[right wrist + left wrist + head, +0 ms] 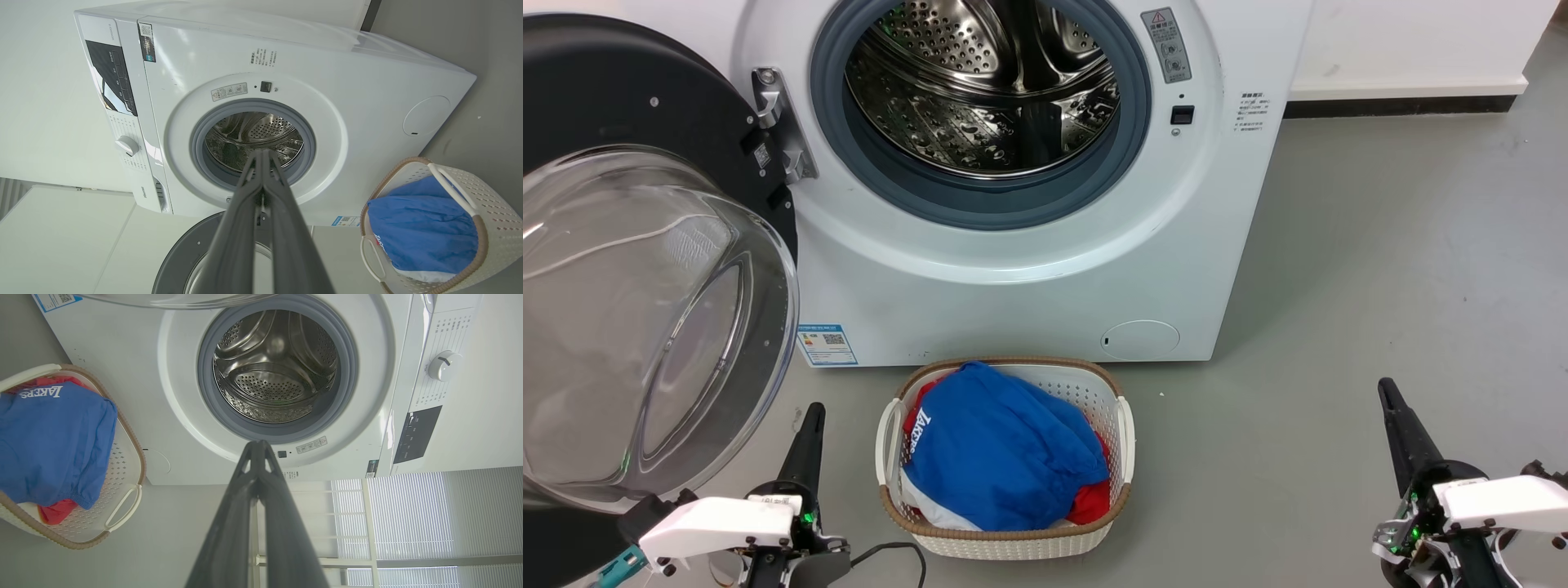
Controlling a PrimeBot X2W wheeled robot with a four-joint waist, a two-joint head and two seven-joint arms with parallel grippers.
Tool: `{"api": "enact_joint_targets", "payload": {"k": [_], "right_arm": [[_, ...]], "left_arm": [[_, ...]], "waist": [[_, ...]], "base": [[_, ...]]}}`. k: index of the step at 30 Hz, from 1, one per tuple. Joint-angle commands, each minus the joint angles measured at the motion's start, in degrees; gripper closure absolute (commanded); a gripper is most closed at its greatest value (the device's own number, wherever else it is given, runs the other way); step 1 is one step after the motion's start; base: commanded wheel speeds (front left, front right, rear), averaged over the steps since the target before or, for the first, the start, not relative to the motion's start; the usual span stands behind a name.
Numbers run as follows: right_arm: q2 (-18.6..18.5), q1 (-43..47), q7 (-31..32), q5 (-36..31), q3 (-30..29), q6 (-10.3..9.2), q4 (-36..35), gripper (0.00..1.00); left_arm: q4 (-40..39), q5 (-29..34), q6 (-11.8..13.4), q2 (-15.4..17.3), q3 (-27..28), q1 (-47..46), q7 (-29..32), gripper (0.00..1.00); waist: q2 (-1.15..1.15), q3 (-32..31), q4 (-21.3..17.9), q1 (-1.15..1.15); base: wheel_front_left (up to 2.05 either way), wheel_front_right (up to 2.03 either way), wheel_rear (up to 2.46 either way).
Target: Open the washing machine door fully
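Left gripper (814, 411): fingers pressed together, nothing between them; low at the left of the head view, tip pointing toward the washing machine (1029, 294).
Left gripper, own wrist view (258, 444): closed tip lies over the lower edge of the grey gasket (347, 375).
Right gripper (1386, 389): fingers closed on each other, nothing held; low at the right, over bare floor (1380, 269), well apart from the machine.
Right gripper, own wrist view (261, 152): closed tip lines up with the drum opening.
Washing machine door (645, 269): swung wide on the hinge (780, 131) at the machine's left, glass bowl facing outward, just beside the left gripper.
Door contact: the bowl's lower edge overlaps the left wrist housing in the head view; whether they touch cannot be told.
Door, other views: the right wrist view shows its dark rim (179, 253) below the opening; the left wrist view catches an edge of glass (175, 300).
Drum (980, 90): perforated steel, exposed.
Control dial (445, 365): seen in both wrist views, cut off in the head view.
Laundry basket (1005, 543): on the floor before the machine, between the grippers, holding a blue garment (1005, 449) over red cloth (1094, 502).
Blue label (827, 345): low on the front, beside the door.
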Motion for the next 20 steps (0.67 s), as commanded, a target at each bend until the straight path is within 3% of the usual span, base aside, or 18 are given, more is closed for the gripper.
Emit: {"api": "enact_joint_targets", "payload": {"k": [1,20], "right_arm": [[-0.06,-1.02,0.3,1.39,-0.24,0.0,-0.02,1.0],[0.2,-1.83,1.39,8.55,-1.18,0.0,1.07,1.0]], "left_arm": [[-0.31,-1.12,-0.34,-0.03,0.36,-0.95,0.39,1.0],[-0.34,-7.94,-1.17,-0.55,1.63,-1.4,2.29,1.0]], "waist": [[0.0,0.0,0.02,0.0],[0.0,-0.04,0.34,0.0]], "base": [[0.0,0.0,0.0],[0.0,0.0,0.0]]}}
